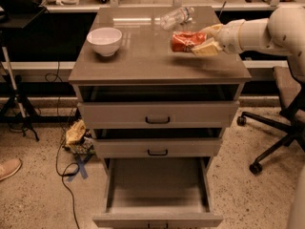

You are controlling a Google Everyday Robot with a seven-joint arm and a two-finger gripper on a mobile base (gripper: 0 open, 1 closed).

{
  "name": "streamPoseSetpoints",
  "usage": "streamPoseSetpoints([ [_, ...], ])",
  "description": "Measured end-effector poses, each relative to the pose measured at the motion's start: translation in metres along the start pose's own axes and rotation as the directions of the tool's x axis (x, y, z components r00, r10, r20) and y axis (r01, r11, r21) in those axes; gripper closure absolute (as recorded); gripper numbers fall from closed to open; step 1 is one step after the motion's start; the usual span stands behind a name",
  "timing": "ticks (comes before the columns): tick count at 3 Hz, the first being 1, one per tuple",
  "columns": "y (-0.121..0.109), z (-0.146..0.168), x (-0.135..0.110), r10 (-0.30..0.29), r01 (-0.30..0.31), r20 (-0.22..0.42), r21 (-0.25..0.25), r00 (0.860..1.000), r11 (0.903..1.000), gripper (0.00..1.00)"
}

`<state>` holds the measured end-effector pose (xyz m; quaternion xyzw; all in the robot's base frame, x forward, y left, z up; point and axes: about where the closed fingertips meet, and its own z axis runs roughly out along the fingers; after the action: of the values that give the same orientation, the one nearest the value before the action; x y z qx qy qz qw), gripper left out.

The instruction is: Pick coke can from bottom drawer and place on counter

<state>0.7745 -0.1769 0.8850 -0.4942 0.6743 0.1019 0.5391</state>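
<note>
- The gripper (pixel 198 42) reaches in from the right over the counter (pixel 143 63), with the coke can (pixel 183 41) lying on its side between its fingers, above the counter's right half.
- A bowl (pixel 105 41) stands on the counter's left side, well apart from the can.
- A plastic bottle (pixel 176 17) lies at the counter's rear, just behind the can.
- Below the counter, the bottom drawer (pixel 157 187) is pulled out towards the camera, beneath two upper drawers (pixel 157 114).
- An office chair (pixel 279 128) stands on the floor to the cabinet's right; cables (pixel 64 168) trail to its left.
</note>
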Motion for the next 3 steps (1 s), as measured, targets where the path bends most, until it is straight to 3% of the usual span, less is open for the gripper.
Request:
streamPoseSetpoints([
  [1, -0.0052, 0.013, 0.0049, 0.027, -0.029, -0.027, -0.051, 0.999, 0.9983, 0.73],
  [3, -0.0079, 0.0216, 0.0137, 0.041, -0.046, -0.053, -0.101, 0.998, 0.9938, 0.27],
])
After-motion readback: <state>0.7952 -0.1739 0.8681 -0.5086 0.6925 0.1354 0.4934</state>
